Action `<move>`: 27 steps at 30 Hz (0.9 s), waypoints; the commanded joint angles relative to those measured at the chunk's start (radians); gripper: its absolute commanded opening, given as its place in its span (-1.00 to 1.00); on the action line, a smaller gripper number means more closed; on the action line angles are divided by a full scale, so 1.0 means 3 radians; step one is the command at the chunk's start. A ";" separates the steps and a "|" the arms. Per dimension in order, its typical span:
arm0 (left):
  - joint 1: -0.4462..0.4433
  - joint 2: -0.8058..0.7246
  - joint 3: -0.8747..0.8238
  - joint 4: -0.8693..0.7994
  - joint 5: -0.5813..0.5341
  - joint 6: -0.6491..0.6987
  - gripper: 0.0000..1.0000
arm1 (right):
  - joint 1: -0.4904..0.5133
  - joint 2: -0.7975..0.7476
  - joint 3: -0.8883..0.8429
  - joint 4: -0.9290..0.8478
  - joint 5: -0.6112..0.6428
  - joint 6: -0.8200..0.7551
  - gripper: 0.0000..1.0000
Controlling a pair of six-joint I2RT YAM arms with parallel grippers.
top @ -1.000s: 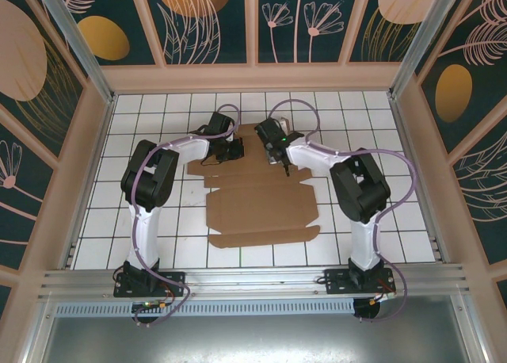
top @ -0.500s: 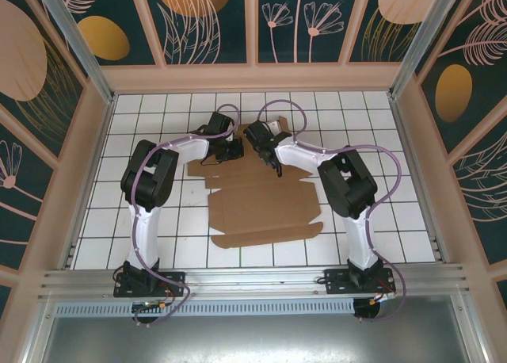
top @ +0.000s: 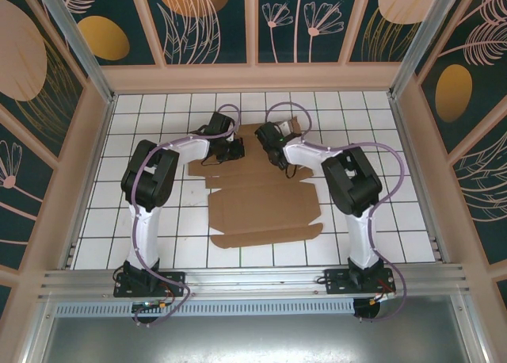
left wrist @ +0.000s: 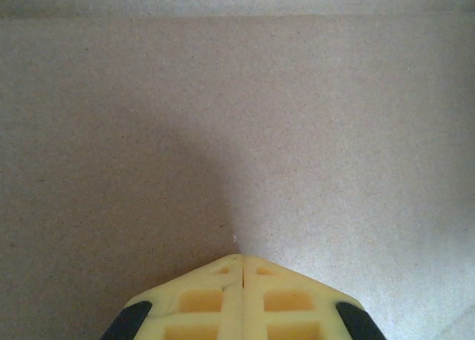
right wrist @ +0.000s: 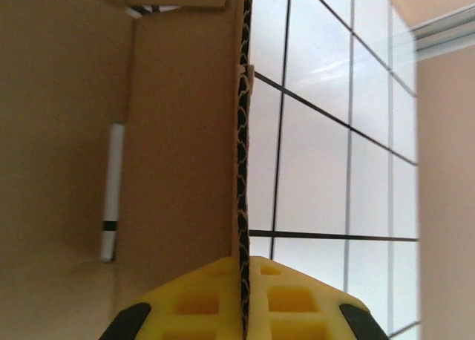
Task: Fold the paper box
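The paper box [top: 261,208] is a brown die-cut cardboard sheet lying mostly flat in the middle of the tiled table. My right gripper [top: 275,143] is at its far edge, shut on a flap [top: 290,127] that stands raised. In the right wrist view the yellow fingers [right wrist: 297,299] pinch the corrugated edge of the paper box [right wrist: 178,132], with my right gripper [right wrist: 243,269] closed around it. My left gripper [top: 234,150] is shut with nothing in it, its tip resting on the sheet's far left part. In the left wrist view my left gripper [left wrist: 241,257] touches the bare paper box [left wrist: 312,117].
White tiled tabletop [top: 142,117] surrounds the sheet, with wooden walls [top: 253,78] at the back and sides. A metal rail [top: 253,280] runs along the near edge by the arm bases. Both arms reach toward the far middle and nearly meet there.
The right gripper swung left and back a little while holding the far flap, which now stands up from the sheet. The left gripper has stayed put.
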 commanded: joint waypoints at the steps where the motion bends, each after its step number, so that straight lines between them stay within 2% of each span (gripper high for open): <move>1: 0.0002 0.0136 -0.0038 -0.0153 -0.0039 -0.0036 -1.00 | 0.0093 0.0288 -0.0063 0.0238 0.0436 -0.0344 -1.00; 5: 0.0001 0.0131 -0.0041 -0.0153 -0.0036 -0.0039 -1.00 | 0.0146 0.0406 -0.0075 0.0471 0.0615 -0.0578 -1.00; 7: 0.0000 0.0117 -0.0051 -0.0153 -0.0036 -0.0036 -1.00 | 0.0134 0.0267 -0.0031 0.0336 0.0412 -0.0346 -0.96; 9: 0.0003 0.0106 -0.0056 -0.0153 -0.0041 -0.0038 -1.00 | 0.0037 -0.0057 -0.0061 0.0221 -0.0145 -0.0009 -0.74; 12: 0.0007 0.0100 -0.0061 -0.0148 -0.0030 -0.0041 -1.00 | -0.0258 -0.0787 -0.0453 0.0473 -0.1332 0.0406 -0.15; 15: 0.0002 0.0099 -0.0058 -0.0143 -0.0010 -0.0047 -1.00 | -0.0626 -0.1495 -0.1040 0.0928 -0.2391 0.0766 0.11; 17: 0.0004 0.0090 -0.0068 -0.0135 -0.0001 -0.0052 -1.00 | -0.0824 -0.1850 -0.1419 0.1209 -0.2849 0.0951 0.33; 20: 0.0002 0.0088 -0.0070 -0.0133 0.0003 -0.0046 -1.00 | -0.0993 -0.2070 -0.1758 0.1317 -0.3078 0.1107 0.34; 24: 0.0004 0.0099 -0.0063 -0.0122 0.0024 -0.0055 -1.00 | -0.1099 -0.1937 -0.1980 0.1270 -0.3071 0.1189 0.31; 27: 0.0006 0.0090 -0.0068 -0.0127 0.0011 -0.0043 -1.00 | -0.1189 -0.1751 -0.2029 0.1325 -0.3267 0.1258 0.30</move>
